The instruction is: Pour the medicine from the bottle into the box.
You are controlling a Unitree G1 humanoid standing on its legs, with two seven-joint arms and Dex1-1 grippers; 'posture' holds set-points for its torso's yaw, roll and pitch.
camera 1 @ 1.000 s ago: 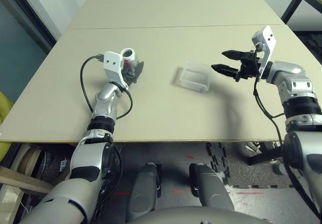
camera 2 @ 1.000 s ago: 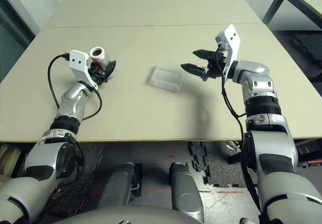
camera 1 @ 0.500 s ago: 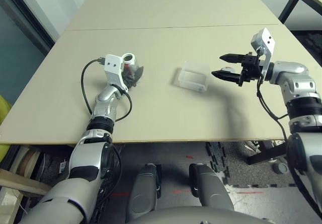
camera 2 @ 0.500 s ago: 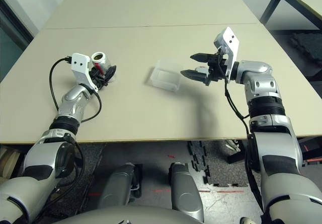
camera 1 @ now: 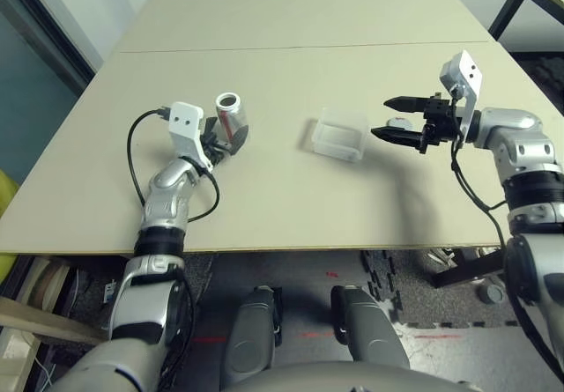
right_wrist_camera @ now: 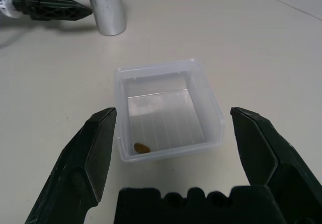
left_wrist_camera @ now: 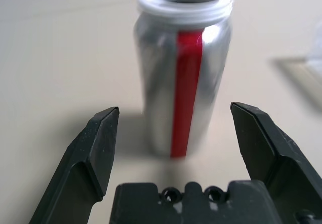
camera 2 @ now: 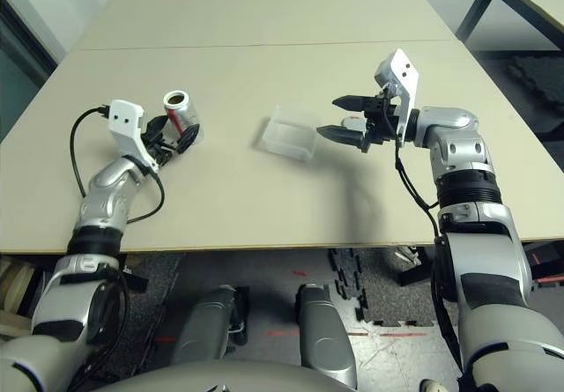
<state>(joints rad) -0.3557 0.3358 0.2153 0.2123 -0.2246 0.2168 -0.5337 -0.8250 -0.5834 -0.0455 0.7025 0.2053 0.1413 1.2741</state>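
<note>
You've got the bottle, a silver can-type w/ red stripe and open mouth, upright on the table, L of the box & well apart from it. The box sits flat, open side up, roughly midway btwn your two grippers, prob. so either arm can reach it.

L gripper, on the box's L side by the bottle: jaws wide apart, nothing gripped; bottle stands just ahead of the fingertips, prob. lined up w/ the opening so the arm can back off w/o tipping it. R gripper, just R of the box: jaws wide too, nothing held, aimed at the box, prob. waiting clear of the pour.

One brown pill lies in the box, in a corner, so pour looks done, I'd judge; L arm likely just needs to withdraw straight, as a sideways brush could knock the bottle.

Hard to make out: can't tell if any meds are left, bottle's inside is dark; its low part is partly behind the L fingers in the head views. Box walls are see-thru, edges faint there. Pale round bit by the R fingers, R of the box: can't ID.
</note>
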